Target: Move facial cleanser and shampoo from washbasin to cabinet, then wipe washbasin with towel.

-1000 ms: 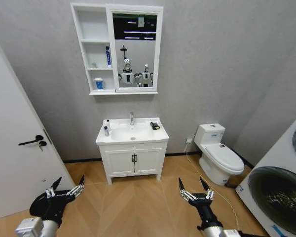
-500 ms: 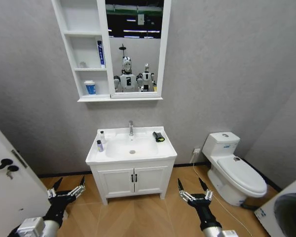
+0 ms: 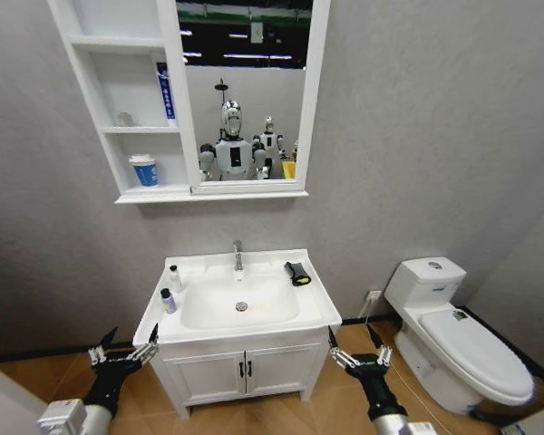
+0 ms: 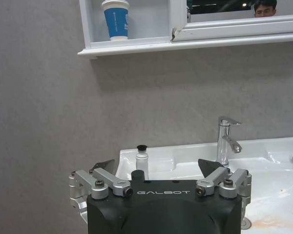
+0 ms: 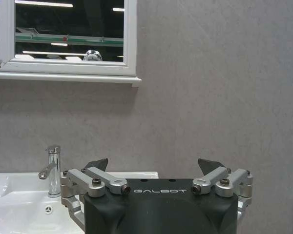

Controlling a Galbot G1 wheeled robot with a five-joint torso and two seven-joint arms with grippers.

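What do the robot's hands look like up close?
Both look alike. The left gripper and right gripper each have a chunky black body with GALBOT in pale letters, silver metal link bars fixed with dark screws, and two pointed black jaws. From the head view, black forearms lead to silver-white cuffs.

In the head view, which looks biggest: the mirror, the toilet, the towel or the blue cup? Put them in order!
Largest to smallest as they look:
1. mirror
2. toilet
3. towel and blue cup: too alike to rank.
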